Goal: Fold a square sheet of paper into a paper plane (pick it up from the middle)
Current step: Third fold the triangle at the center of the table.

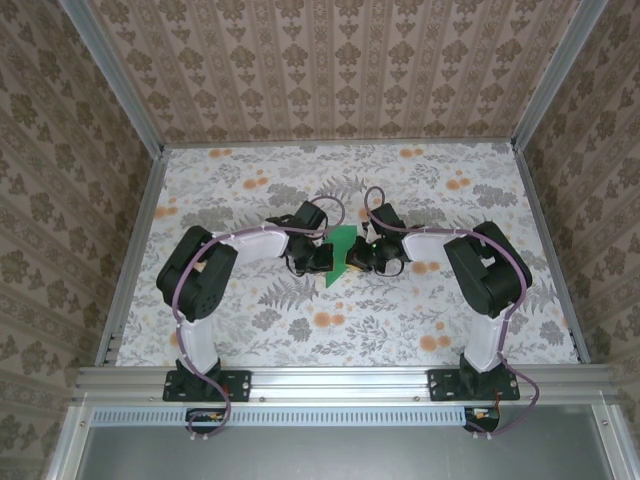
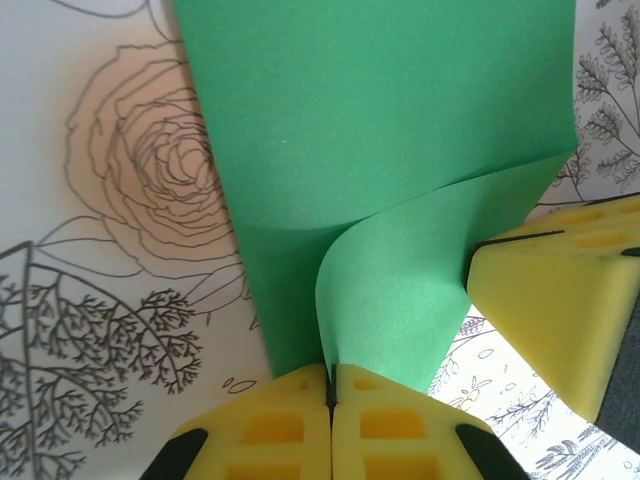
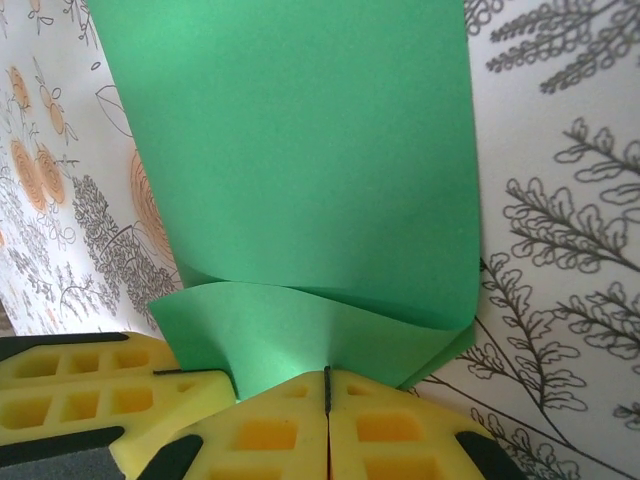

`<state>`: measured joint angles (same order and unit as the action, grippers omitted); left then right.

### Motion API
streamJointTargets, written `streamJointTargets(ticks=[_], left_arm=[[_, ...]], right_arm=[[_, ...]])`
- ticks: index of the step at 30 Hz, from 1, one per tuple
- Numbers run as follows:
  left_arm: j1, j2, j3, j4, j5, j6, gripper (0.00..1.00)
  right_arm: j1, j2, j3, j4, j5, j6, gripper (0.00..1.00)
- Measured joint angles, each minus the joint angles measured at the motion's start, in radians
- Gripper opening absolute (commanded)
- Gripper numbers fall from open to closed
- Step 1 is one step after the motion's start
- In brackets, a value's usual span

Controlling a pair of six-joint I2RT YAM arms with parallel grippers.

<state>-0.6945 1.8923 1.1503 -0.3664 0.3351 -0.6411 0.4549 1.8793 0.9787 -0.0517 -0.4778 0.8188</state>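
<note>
The green paper (image 1: 340, 252) lies near the middle of the table (image 1: 250, 330), between the two arm tips. The left claw (image 2: 330, 385) is pressed together, pinching a curled-up edge of the paper. The right claw (image 3: 327, 385) is also pressed together on a bent edge. The sheet curves over itself, and its far part seems to rest flat.
</note>
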Motion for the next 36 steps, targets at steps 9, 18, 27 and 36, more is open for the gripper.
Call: streamJointTargets(ticks=[9,18,27,36], left_arm=[[-0.006,-0.088,0.003,-0.045,-0.092,-0.044,0.36],[-0.060,-0.235,-0.124,0.100,-0.067,-0.154,0.15],[-0.070,-0.144,-0.177,0.208,-0.021,-0.221,0.11],[-0.070,-0.117,-0.210,0.256,-0.018,-0.249,0.11]], right_arm=[[0.002,0.001,-0.003,0.003,0.012,0.039,0.07],[0.002,0.001,-0.005,0.007,0.014,0.079,0.07],[0.002,0.001,-0.006,0.008,0.014,0.094,0.07],[0.002,0.002,-0.006,0.008,0.014,0.098,0.07]])
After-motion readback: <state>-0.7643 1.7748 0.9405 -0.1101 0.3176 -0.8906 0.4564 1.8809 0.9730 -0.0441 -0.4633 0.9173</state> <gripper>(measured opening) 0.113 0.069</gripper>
